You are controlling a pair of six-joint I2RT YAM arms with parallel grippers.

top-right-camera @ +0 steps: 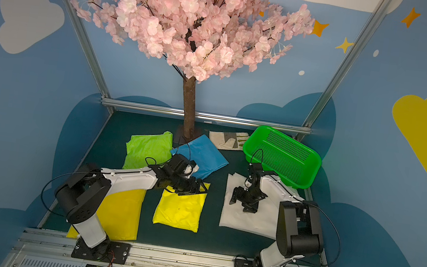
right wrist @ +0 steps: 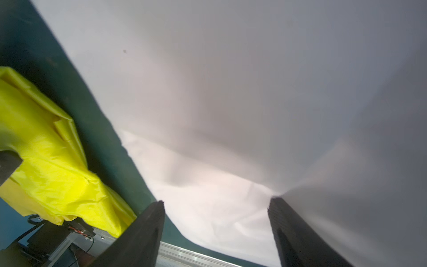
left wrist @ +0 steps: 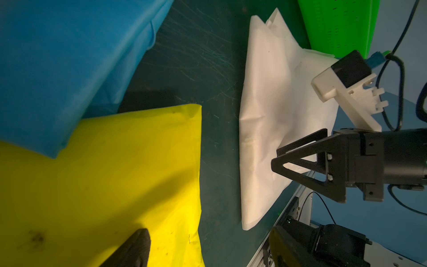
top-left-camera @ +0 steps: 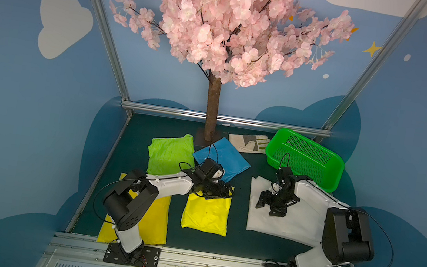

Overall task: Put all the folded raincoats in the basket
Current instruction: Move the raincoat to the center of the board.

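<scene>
1. While the right gripper stands with its jaws spread and both tips down on the white folded raincoat, I read this as the moment just before the pinch. Nothing is held yet.
2. One fingertip already dents the film into a crease. The material looks thin and slippery to me, so I would keep pressing lightly and close slowly, letting the tips rake a ridge that gathers every layer and not only the top one.
3. That raincoat lies flat on the table just on the near side of the basket. Its corner closest to the basket reaches the near wall; I cannot tell whether it touches the wall or slips under it. I would lift straight up first, so that any snag there shows early.
4. Nothing lies in the basket, so the landing is free. The hanging fold must clear the near rim, and the release belongs over the middle of the basket.
5. Farther from the basket, the left gripper sits with jaws wide apart at the edge of the yellow folded raincoat. Whether it touches the fabric I cannot tell. I would leave it parked there, out of the carry path.
</scene>
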